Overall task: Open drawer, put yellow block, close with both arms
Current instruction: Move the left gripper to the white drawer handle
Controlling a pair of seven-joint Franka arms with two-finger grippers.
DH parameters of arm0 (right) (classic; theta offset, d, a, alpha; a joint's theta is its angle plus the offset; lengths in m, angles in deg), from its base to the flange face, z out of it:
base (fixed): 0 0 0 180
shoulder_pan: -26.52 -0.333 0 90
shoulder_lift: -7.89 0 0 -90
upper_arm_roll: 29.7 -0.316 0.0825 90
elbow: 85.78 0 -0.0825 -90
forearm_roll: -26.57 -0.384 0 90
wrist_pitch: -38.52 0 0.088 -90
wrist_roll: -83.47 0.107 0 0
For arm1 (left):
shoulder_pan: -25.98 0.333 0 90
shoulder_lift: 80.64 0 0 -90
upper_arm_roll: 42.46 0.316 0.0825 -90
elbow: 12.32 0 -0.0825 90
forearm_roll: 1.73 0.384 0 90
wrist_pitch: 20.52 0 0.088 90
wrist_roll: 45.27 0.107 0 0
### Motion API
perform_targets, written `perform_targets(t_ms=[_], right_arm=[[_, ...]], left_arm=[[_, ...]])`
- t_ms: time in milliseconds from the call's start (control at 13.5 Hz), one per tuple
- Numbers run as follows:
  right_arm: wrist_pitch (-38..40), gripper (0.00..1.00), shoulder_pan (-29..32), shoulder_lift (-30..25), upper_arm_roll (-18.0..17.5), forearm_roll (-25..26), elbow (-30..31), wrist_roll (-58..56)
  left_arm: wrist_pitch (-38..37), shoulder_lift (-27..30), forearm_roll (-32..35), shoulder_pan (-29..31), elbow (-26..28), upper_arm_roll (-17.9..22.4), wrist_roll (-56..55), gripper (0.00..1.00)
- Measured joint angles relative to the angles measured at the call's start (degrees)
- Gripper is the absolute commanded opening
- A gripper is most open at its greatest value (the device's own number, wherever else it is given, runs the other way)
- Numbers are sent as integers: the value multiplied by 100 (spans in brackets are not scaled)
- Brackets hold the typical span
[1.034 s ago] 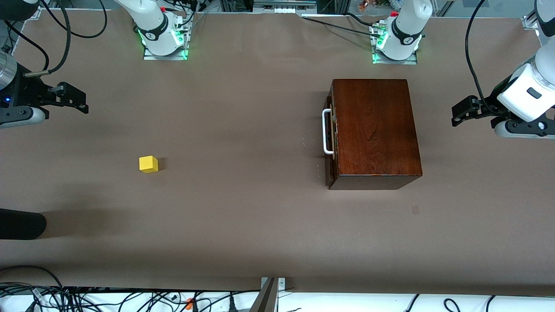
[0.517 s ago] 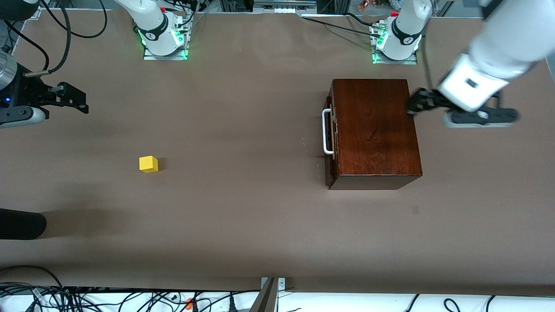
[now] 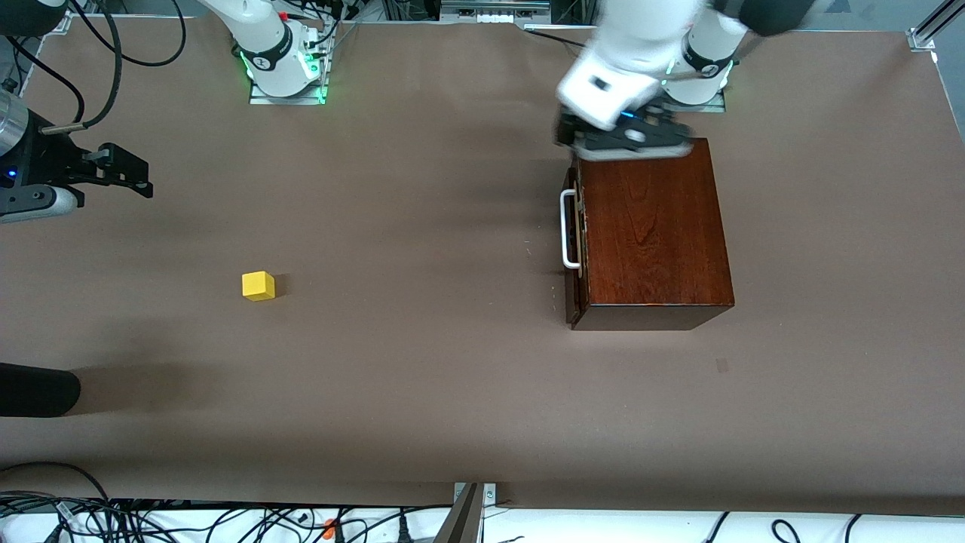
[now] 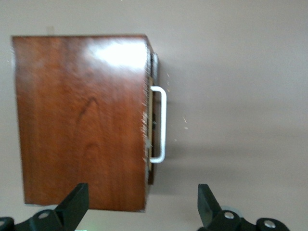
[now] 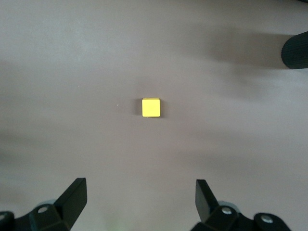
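Observation:
The dark reddish-brown wooden box (image 3: 652, 226) stands toward the left arm's end of the table. Its drawer (image 3: 576, 249) sits pushed in, and the white U-shaped handle (image 3: 567, 229) faces the right arm's end. My left gripper (image 3: 626, 139) hangs open over the box edge farthest from the front camera. In the left wrist view the box (image 4: 82, 120) and handle (image 4: 161, 124) lie below the open left gripper (image 4: 142, 207). The yellow block (image 3: 258, 286) rests alone on the table toward the right arm's end. My right gripper (image 3: 132, 179) waits open above that end, apart from the block (image 5: 151, 107).
A black rounded object (image 3: 38, 390) pokes in at the right arm's end, nearer the front camera than the block, and shows in the right wrist view (image 5: 294, 50). Both green-lit arm bases (image 3: 286, 72) stand along the table edge farthest from the front camera. Cables (image 3: 151, 520) lie off the near edge.
My left arm has swung in from the left arm's end of the table to over the box edge by its base. The right arm, block and box have not moved.

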Motion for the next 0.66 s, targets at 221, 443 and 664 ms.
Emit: perform_targets(t_ms=[221,443,664], right_arm=[[0,100,0,0,2,0,0,0],[0,100,0,0,2,0,0,0],[0,100,0,0,2,0,0,0]], left_arm=[[6,-379,518,-687,17,-10,-707,100],[143,-781,718,-867,20,0,-901,100],[436,-1102,836,-854,22,52,-894,100]])
